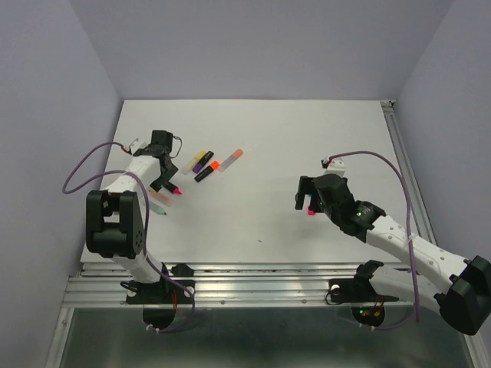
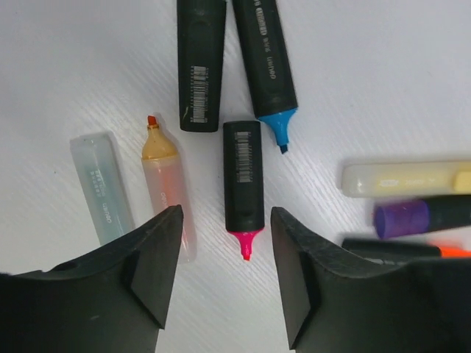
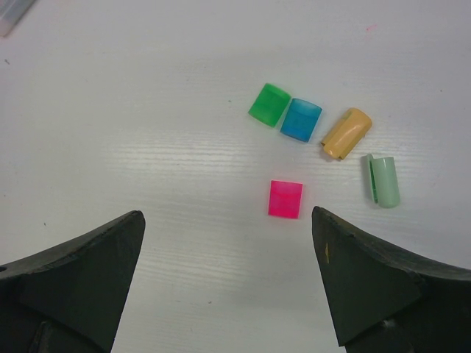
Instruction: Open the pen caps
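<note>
Five loose pen caps lie together in the right wrist view: green point(image 3: 268, 104), blue point(image 3: 301, 120), orange point(image 3: 346, 133), pale mint point(image 3: 383, 180) and pink point(image 3: 285, 198). My right gripper point(image 3: 227, 215) is open and empty, hovering just short of the pink cap point(image 1: 311, 211). My left gripper point(image 2: 227, 213) is open and empty above an uncapped black pen with a pink tip point(image 2: 243, 184). A purple cap point(image 2: 401, 218) is still on its black pen. In the top view the left gripper point(image 1: 163, 186) is at the left and the right gripper point(image 1: 304, 204) at the right.
Around the left gripper lie an uncapped blue-tipped black pen point(image 2: 266, 59), another black pen point(image 2: 200, 62), an uncapped peach pen point(image 2: 168, 198), a pale mint pen point(image 2: 101, 187) and a yellow pen point(image 2: 405, 179). A black pen with an orange cap point(image 1: 207, 170) and a peach pen point(image 1: 230, 159) lie nearby.
</note>
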Robot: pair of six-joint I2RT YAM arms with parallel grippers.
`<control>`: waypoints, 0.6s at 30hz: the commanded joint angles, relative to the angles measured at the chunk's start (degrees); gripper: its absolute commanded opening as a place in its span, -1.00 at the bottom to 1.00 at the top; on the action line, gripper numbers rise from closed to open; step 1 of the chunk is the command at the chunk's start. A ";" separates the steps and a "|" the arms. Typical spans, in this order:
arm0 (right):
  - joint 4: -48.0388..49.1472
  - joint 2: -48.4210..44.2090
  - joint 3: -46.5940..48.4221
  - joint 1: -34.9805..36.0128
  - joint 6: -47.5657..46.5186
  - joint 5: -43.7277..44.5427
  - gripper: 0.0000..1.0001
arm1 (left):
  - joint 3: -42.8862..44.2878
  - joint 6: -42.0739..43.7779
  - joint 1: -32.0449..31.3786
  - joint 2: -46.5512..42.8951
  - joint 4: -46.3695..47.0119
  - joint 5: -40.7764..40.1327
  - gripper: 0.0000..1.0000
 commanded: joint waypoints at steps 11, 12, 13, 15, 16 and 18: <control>4.85 -2.21 -1.89 -0.40 -2.75 -4.22 1.00 | 2.70 33.43 -11.17 -12.64 22.60 33.17 0.98; 5.20 -2.65 -2.07 -0.40 -2.93 -5.02 1.00 | 4.11 35.37 -12.24 -11.50 22.26 34.48 0.98; 5.55 -3.00 -2.24 -0.40 -3.19 -5.72 1.00 | 6.47 36.96 -13.21 -10.27 21.90 35.02 0.98; 6.35 -3.35 -2.60 -0.40 -3.72 -7.04 1.00 | 8.42 41.09 -14.88 -6.49 21.90 36.77 0.98; 6.52 -3.70 -2.77 -0.40 -3.81 -7.22 1.00 | 10.17 42.93 -15.06 -3.87 21.90 38.95 0.98; 6.79 -3.97 -2.95 -0.40 -3.99 -7.49 1.00 | 12.02 44.78 -15.41 -1.39 21.29 40.30 0.98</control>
